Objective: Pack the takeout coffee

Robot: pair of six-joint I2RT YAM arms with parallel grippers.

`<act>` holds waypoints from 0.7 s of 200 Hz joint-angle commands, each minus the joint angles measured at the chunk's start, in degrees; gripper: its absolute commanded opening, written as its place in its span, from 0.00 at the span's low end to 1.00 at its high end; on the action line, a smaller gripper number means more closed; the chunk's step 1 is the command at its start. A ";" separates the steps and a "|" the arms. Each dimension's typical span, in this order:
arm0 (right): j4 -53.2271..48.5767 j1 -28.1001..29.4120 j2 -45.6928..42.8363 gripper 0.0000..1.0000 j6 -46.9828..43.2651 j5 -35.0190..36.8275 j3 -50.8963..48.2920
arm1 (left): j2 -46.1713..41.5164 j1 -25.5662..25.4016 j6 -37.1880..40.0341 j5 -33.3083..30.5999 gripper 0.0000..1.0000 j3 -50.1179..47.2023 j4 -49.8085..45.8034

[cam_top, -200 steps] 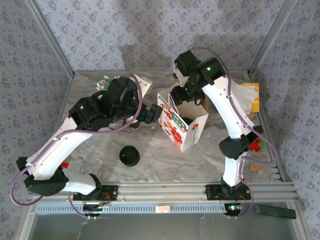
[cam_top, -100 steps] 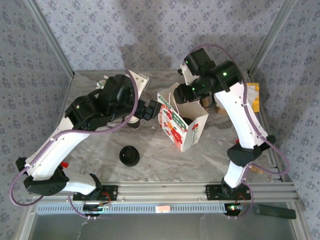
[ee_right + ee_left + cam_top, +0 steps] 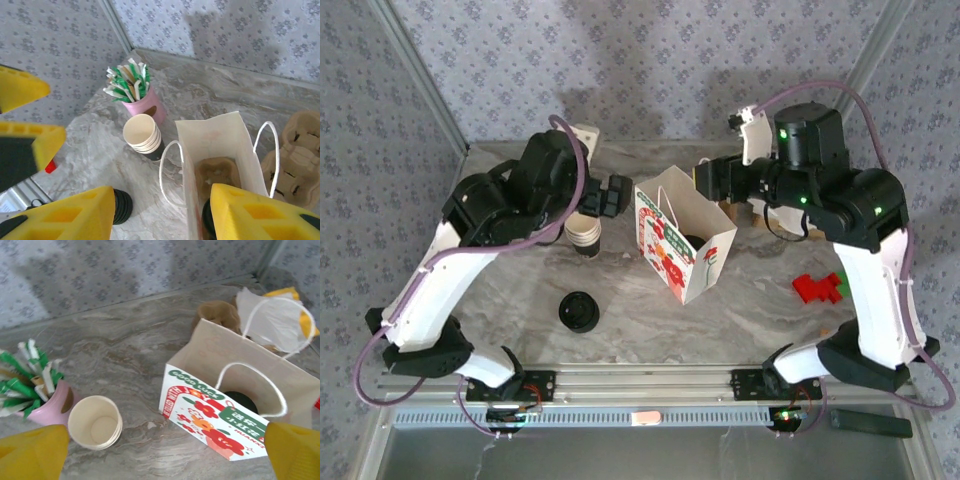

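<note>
One bag (image 3: 672,252), one coffee (image 3: 240,401) inside

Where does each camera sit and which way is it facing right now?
Top external: above and behind the robot, looking down on the table; both arms show.
Left wrist: left of the paper bag, facing it; left gripper open, yellow fingers framing.
Right wrist: above the bag, looking down inside; right gripper half open.
Shared: bag and cup stack.
</note>
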 commanded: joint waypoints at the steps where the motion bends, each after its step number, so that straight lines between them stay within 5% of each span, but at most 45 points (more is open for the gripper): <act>1: 2.84 1.03 -0.51 0.54 -0.73 -4.88 -3.22 | 0.88 3.42 -5.81 -1.08 1.00 3.14 -5.33; 117: 19.83 7.77 -6.33 0.54 4.41 -6.15 -18.09 | 5.05 27.38 -4.35 6.05 0.92 4.55 -6.72; 140: 19.85 8.20 -4.20 0.54 5.48 -6.21 -16.85 | 4.73 34.11 -2.82 13.37 0.88 -1.43 -1.94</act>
